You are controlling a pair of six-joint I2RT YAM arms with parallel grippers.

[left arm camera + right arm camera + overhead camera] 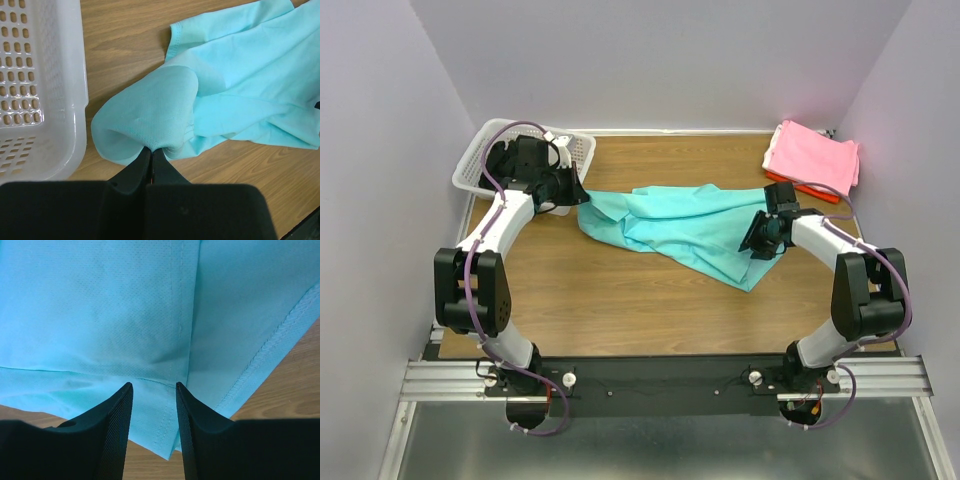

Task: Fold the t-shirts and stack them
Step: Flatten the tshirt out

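Observation:
The turquoise t-shirt (670, 225) lies crumpled across the middle of the wooden table. My left gripper (582, 192) is shut on its left edge, next to the basket; the left wrist view shows the cloth (150, 115) pinched between the closed fingers (151, 159). My right gripper (757, 240) is open just above the shirt's right part; in the right wrist view its fingers (154, 390) stand apart over a seam of the turquoise cloth (100, 310). A folded pink t-shirt (815, 157) lies on a red-orange one (812, 188) at the back right corner.
A white slatted plastic basket (480, 160) stands at the back left, right beside my left gripper, also in the left wrist view (40, 90). Walls close in the table (620, 300) on three sides.

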